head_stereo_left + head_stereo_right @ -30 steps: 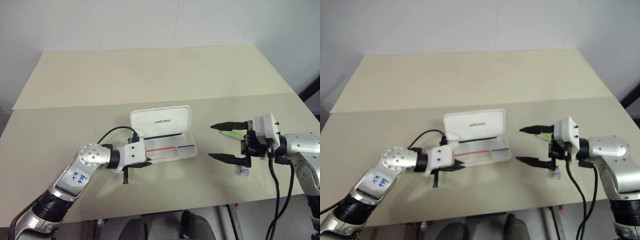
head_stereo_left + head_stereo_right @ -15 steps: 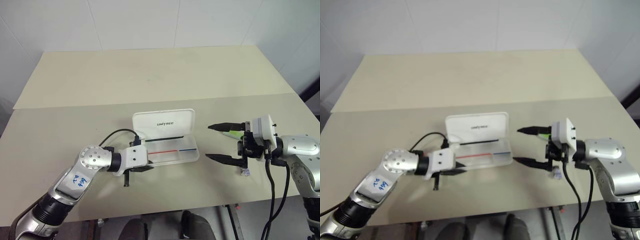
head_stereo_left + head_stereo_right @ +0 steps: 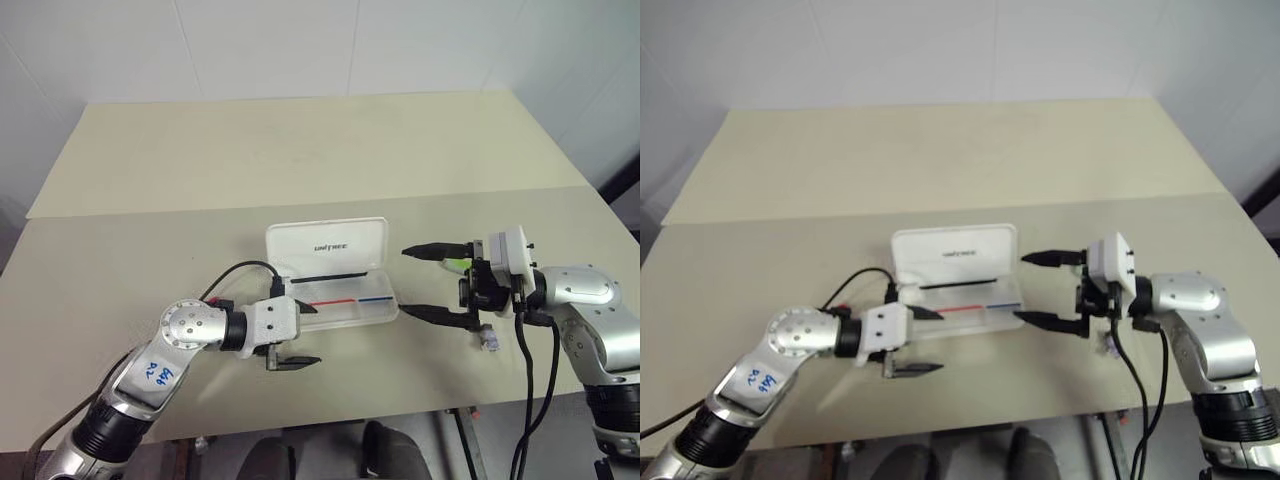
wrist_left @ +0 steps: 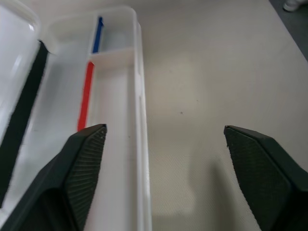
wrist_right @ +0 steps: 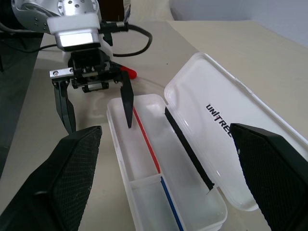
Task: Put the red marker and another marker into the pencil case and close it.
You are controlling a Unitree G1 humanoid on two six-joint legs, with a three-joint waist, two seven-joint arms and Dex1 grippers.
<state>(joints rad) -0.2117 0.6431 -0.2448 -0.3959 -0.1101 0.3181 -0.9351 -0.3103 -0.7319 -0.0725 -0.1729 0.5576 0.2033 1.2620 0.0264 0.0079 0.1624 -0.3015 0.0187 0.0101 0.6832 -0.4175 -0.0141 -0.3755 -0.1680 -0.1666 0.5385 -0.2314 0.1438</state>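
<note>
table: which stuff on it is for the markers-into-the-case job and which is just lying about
For the job:
- pencil case, open, lid up
- yellow-green highlighter, on the table to the right of the case
- red piece just outside the case's end, probably the red marker

Lying about:
- small dark lump near the table's front edge

Lab (likely), bare table (image 3: 300,150), white walls (image 3: 270,45)
</note>
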